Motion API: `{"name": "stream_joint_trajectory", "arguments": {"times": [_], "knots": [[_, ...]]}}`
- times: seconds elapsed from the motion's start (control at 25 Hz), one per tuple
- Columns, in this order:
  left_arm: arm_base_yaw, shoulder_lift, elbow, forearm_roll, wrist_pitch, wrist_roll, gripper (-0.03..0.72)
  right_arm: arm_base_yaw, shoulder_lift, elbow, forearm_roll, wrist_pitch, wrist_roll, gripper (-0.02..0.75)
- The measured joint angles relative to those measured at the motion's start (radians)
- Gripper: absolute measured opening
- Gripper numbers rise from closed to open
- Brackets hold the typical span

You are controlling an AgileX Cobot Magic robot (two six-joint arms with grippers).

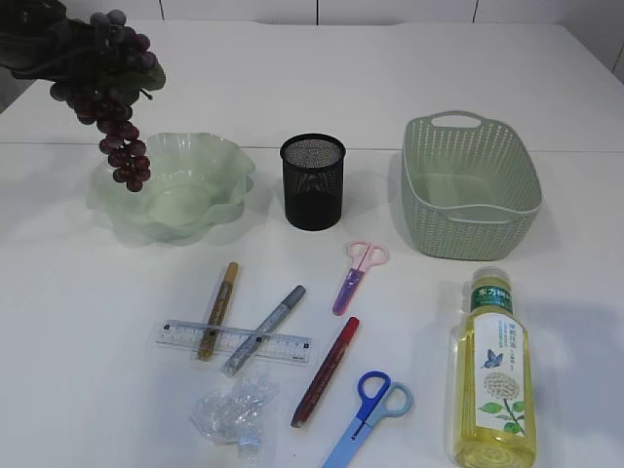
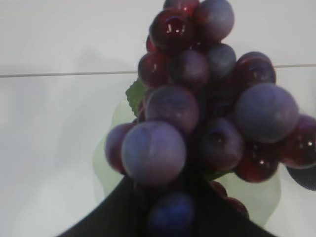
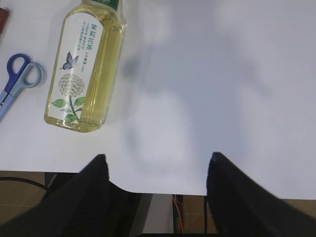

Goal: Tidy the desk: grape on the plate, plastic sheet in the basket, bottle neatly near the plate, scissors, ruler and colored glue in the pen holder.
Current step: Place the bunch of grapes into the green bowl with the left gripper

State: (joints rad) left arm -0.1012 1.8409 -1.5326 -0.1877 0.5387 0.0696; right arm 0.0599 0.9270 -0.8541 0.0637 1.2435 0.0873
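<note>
- We see our left gripper (image 1: 44, 49) at the top left of the exterior view, clamped on a bunch of dark purple plastic grapes (image 1: 115, 93) that hangs in the air, its lower tip over the near-left rim of the pale green wavy-edged plate (image 1: 210, 185).
- In the left wrist view the grapes (image 2: 207, 113) fill the frame between our dark fingers (image 2: 98, 222), with the green plate (image 2: 111, 163) below them.
- Our right gripper (image 3: 157, 168) hovers with its jaws well apart and nothing between them, above the bare white table (image 3: 222, 74) near its front edge.
- The clear bottle of yellow tea with a green cap (image 1: 493, 375) lies on its side at the right, in front of the sage-green woven plastic basket (image 1: 468, 185).
- The black mesh pen holder (image 1: 313, 180) stands between plate and basket.
- In front of it lie small pink scissors (image 1: 357, 273), blue-handled scissors (image 1: 366, 409), a clear ruler (image 1: 234, 341), and gold (image 1: 218, 309), silver (image 1: 263, 330) and red glue pens (image 1: 325, 371); the gold and silver pens lie across the ruler.
- A crumpled clear plastic sheet (image 1: 234, 414) sits just in front of the ruler.
</note>
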Motion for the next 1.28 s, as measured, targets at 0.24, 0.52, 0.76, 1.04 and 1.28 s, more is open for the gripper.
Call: {"name": "stream_joint_trajectory", "arguments": {"times": [0.24,0.52,0.76,1.04,1.28], "knots": [[0.0,0.072,-0.028,0.017,-0.002,0.0,0.127,0.0,0.0,0.0,0.0,0.0,0.0,0.489],[-0.037,0.112,-0.03,0.074,-0.041,0.0,0.134,0.0,0.0,0.0,-0.002,0.0,0.0,0.489],[-0.067,0.147,-0.03,0.094,-0.059,0.0,0.134,0.0,0.001,0.0,-0.002,0.0,0.0,0.489],[-0.067,0.165,-0.03,0.099,-0.09,0.0,0.137,0.0,0.001,0.0,-0.002,0.0,0.0,0.489],[-0.067,0.202,-0.032,0.101,-0.11,0.0,0.141,0.0,0.001,0.0,-0.002,0.0,0.0,0.489]]}}
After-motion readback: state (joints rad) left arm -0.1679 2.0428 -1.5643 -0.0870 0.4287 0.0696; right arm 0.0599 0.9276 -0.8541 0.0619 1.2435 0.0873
